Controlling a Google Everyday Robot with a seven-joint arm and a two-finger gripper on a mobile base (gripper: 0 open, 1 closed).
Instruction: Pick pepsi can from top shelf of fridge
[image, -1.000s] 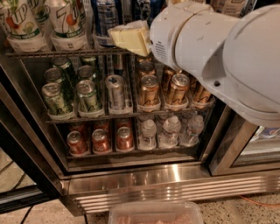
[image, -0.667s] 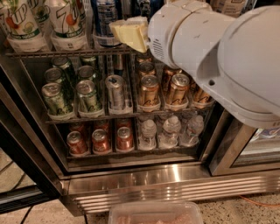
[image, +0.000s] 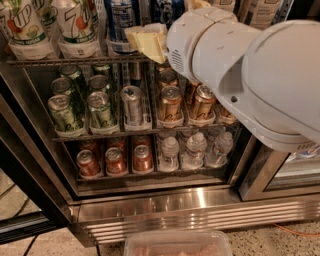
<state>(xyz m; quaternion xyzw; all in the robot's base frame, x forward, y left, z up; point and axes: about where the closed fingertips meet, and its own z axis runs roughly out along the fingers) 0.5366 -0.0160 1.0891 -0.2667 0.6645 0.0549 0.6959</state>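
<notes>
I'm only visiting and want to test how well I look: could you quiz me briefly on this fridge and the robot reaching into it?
1. True or false: the red cans share a shelf with the water bottles.
2. The gripper is level with which shelf? A) top shelf B) middle C) bottom
3. Fill in: the tall bottles at the upper left are labelled ____.

Key: 1 true; 2 A; 3 7UP.
</notes>
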